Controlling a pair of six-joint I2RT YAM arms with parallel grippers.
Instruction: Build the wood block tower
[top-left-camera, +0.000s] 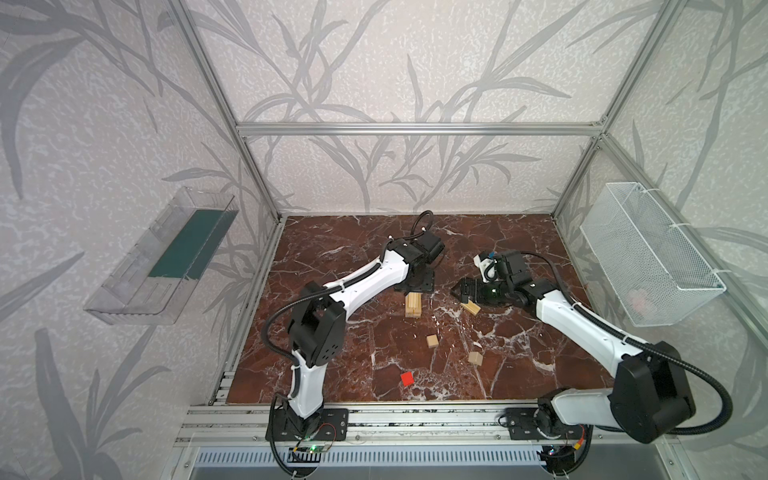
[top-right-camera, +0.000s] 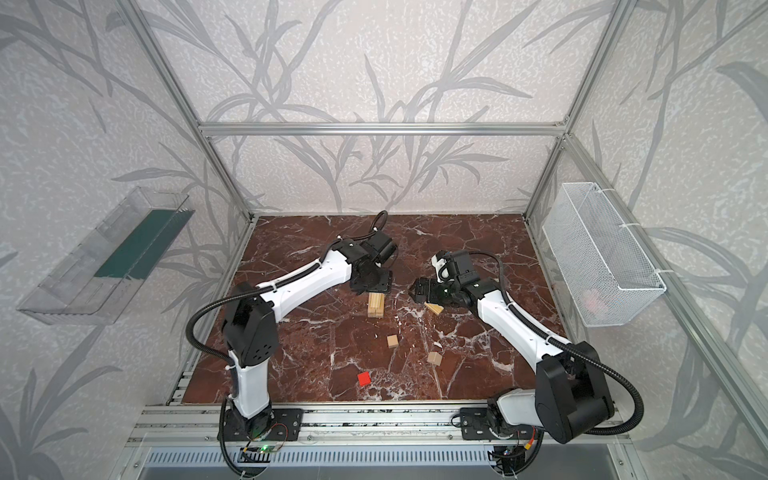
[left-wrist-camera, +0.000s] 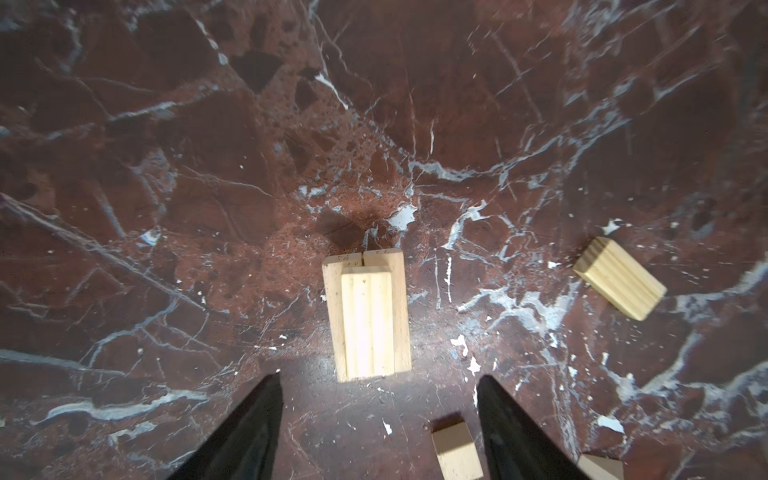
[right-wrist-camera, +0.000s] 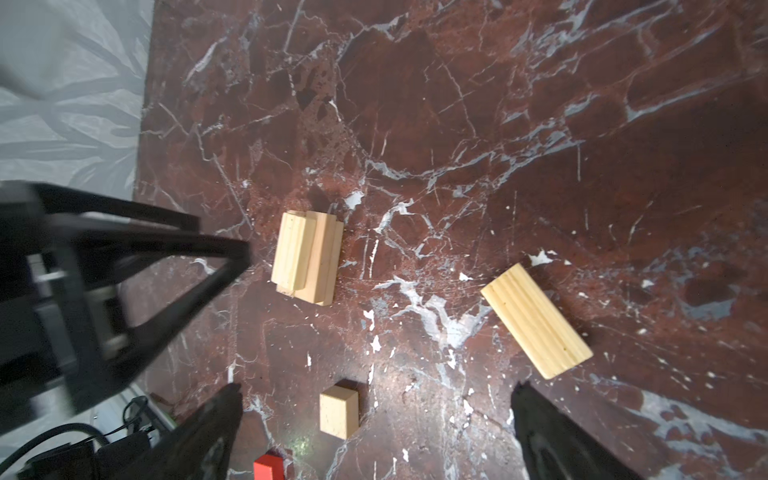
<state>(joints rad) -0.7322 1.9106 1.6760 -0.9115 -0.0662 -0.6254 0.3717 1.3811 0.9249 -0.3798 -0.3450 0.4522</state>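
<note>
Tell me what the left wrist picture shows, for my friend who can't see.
A small stack of pale wooden bars stands on the dark red marble table, just ahead of the open left gripper. Another bar lies loose nearby, and a small block sits beside one finger.

- Left arm (top-left-camera: 365, 282) up first: glossy white shells on the long links, black housings at every joint, and small holes dotting the black elbow block (top-left-camera: 318, 332).
- Right arm (top-left-camera: 582, 328) wears the same livery, with a bulky, rounded black joint casing (top-left-camera: 652, 390).
- There's a ribbed black cable conduit (top-left-camera: 269, 328) on the left arm and a matching conduit (top-left-camera: 715, 383) on the right, pinned by white zip ties (top-left-camera: 341, 285).
- Flat black base plates (top-left-camera: 338, 424) with visible screws, and a green light (top-left-camera: 311, 448) glowing below.
- Left hand (left-wrist-camera: 378, 382) has two matte black fingers (left-wrist-camera: 245, 432) tapering to points, and the right hand (right-wrist-camera: 376, 386) is identical.
- White camera bracket (top-left-camera: 484, 264) at the right wrist.
</note>
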